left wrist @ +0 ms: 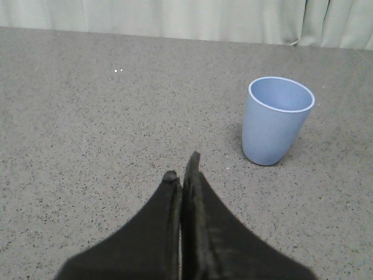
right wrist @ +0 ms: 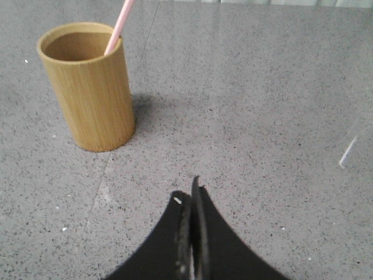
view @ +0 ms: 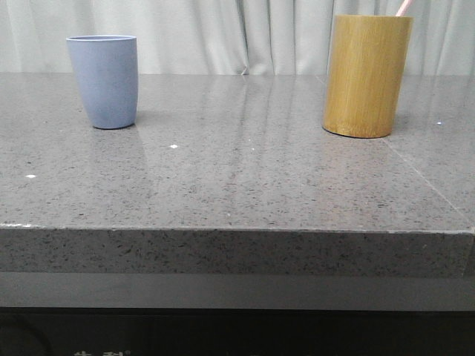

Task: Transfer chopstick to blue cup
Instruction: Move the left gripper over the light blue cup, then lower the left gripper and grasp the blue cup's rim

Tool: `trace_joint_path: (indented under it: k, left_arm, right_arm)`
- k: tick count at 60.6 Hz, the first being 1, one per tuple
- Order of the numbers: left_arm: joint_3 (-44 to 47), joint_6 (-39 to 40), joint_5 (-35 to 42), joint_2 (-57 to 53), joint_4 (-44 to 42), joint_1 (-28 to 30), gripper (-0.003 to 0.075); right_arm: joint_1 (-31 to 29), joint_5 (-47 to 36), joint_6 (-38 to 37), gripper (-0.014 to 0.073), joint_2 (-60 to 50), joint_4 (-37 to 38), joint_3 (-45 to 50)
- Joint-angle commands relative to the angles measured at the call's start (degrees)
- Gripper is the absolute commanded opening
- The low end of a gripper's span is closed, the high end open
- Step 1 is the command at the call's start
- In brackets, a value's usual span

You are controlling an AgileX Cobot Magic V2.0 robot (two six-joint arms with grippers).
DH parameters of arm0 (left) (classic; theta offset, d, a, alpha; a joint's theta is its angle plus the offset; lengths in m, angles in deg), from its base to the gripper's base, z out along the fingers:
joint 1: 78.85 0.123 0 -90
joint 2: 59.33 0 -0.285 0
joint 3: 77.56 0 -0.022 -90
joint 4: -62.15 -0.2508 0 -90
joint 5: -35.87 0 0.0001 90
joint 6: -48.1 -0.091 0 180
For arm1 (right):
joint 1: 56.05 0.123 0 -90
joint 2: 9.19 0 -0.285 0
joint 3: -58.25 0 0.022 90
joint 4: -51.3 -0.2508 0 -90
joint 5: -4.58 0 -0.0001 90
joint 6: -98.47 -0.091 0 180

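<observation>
Both grippers, left [left wrist: 182,175] and right [right wrist: 192,195], are clenched empty. The chopstick [right wrist: 119,26] (only 1 visible) leans in the holder [right wrist: 90,87]; a careless pull could topple it, or miss the cup [view: 103,80].

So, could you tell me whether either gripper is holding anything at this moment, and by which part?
Nothing is held: the left gripper and right gripper are both shut on nothing.

A grey speckled stone surface [view: 245,185] fills the front view, glossy, with a thick front edge at 6 o'clock. Pale pleated curtains [view: 223,33] hang behind at 12 o'clock, reflected softly in the polish.
</observation>
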Motion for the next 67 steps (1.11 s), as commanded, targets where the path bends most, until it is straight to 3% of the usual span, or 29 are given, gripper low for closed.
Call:
trace_joint_path:
  k: [1,5,14,18,41,54,67]
  left_arm:
    - [-1.95,0.34,4.25,1.96,0.06,0.1,0.0019]
    - [-1.95,0.34,4.55,3.04,-0.07,0.1,0.0131]
    - [-2.07,0.34,6.93,6.02,-0.07,0.1,0.0485]
    - [-3.45,0.34,6.33,7.9,0.18,0.0,0.054]
    - [-21.68,-2.67,-0.57,26.35,-1.1,-10.65,0.0438]
    - [-35.53,-2.67,-10.64,38.36,-1.1,-11.1,0.0388]
    - [-48.65,-2.67,-17.93,50.13,-1.1,-11.1,0.0388]
  right_arm:
    - [-0.25,-3.58,1.61,0.0045,1.21,0.93,-1.86]
    - [-0.25,-3.64,2.09,0.0176,1.66,0.93,-1.86]
    - [-0.25,-3.7,2.1,0.0527,1.66,0.93,-1.86]
    - [-0.25,-3.76,2.1,0.0583,1.66,0.93,-1.86]
    - [-0.25,-3.46,2.1,0.058,1.66,0.93,-1.86]
    - [-0.25,-3.36,2.1,0.058,1.66,0.93,-1.86]
    - [-0.25,-3.36,2.1,0.058,1.66,0.93,-1.86]
